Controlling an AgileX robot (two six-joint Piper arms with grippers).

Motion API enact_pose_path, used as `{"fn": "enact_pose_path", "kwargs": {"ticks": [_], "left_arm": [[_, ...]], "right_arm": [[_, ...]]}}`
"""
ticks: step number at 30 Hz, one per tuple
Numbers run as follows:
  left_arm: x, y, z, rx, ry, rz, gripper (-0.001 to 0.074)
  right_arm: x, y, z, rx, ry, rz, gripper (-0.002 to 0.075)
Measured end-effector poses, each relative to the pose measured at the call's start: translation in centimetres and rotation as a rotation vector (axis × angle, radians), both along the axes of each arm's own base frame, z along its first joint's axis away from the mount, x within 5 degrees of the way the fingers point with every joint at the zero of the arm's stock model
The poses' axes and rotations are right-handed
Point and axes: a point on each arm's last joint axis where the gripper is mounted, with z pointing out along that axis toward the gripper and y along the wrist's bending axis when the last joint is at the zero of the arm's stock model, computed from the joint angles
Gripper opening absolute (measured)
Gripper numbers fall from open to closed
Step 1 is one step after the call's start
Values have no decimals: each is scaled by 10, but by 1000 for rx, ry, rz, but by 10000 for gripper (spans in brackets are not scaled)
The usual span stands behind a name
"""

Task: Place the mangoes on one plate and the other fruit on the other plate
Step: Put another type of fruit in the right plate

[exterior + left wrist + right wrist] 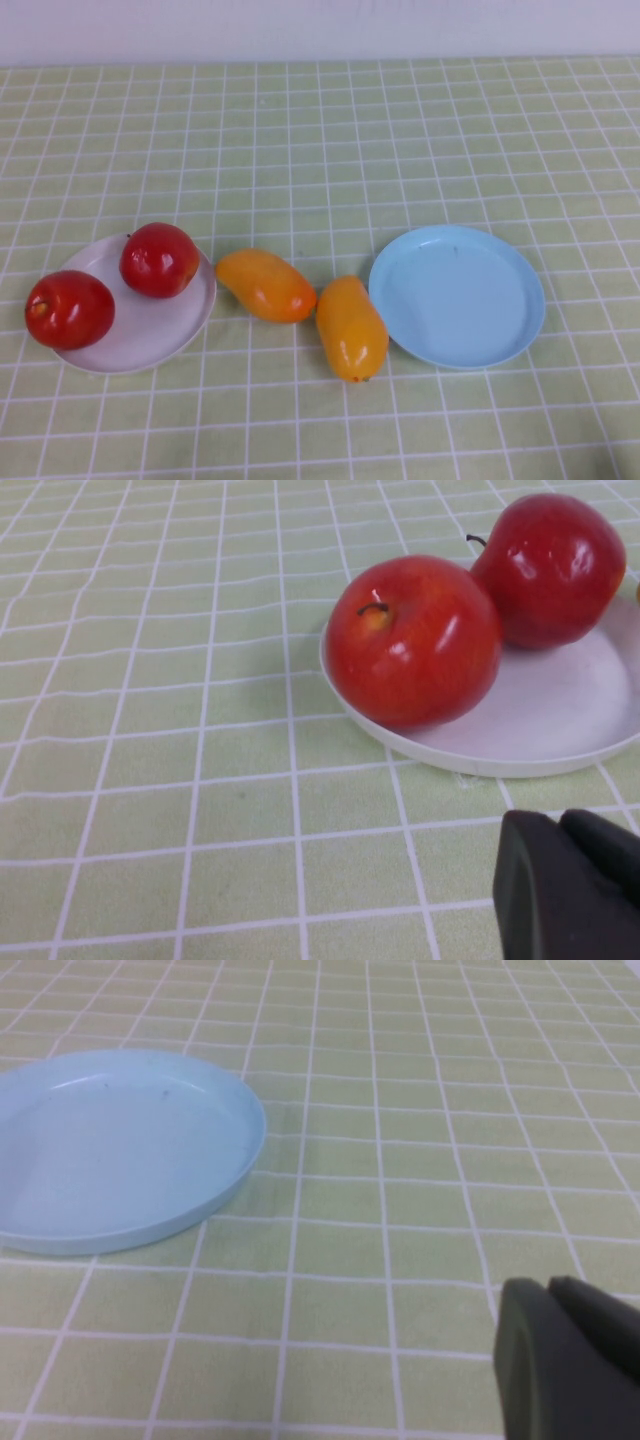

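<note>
Centrally, two mangoes: one [265, 285] oblong, glossy, deeper orange, lying slantwise just beside the white plate [150, 335]; the other [351, 327] smooth, orange-yellow, its far end close against the light blue plate [520, 300], the two nearly touching each other. Neither on a plate yet. Two apples, round, shiny, red: one [158, 259] on the white plate's far side, the other [69, 309] on its left rim, overhanging the edge, brown stem in a yellowish dimple. White plate shallow, matte, round; blue plate likewise shallow with raised rim, bare. Underneath, pale green cloth [320, 130] gridded in white. Left gripper [575, 885], dark, clenched, holding nothing, low over the cloth, apples and white plate just ahead. Right gripper [570, 1360] clenched too, empty, blue plate ahead and off to one side.
</note>
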Motion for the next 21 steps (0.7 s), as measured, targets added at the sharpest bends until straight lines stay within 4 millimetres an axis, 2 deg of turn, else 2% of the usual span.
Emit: {"fn": "enact_pose_path", "kwargs": {"ticks": [3,10,12,15,18,21], "left_arm": [[0,0,0,0,0,0,3],[0,0,0,0,0,0,3],[0,0,0,0,0,0,3],[0,0,0,0,0,0,3],[0,0,0,0,0,0,3],[0,0,0,0,0,0,3]], "right_arm": [[1,1,3,48,-25,-1,-16],[3,5,21,591,-152,-46,-17],[3,3,25,693,-186,-71,-17],[4,0,28,757,-222,-97,-16],[3,4,30,779,-182,-67,-16],[-2,12,49,773,-131,21,-17]]}}
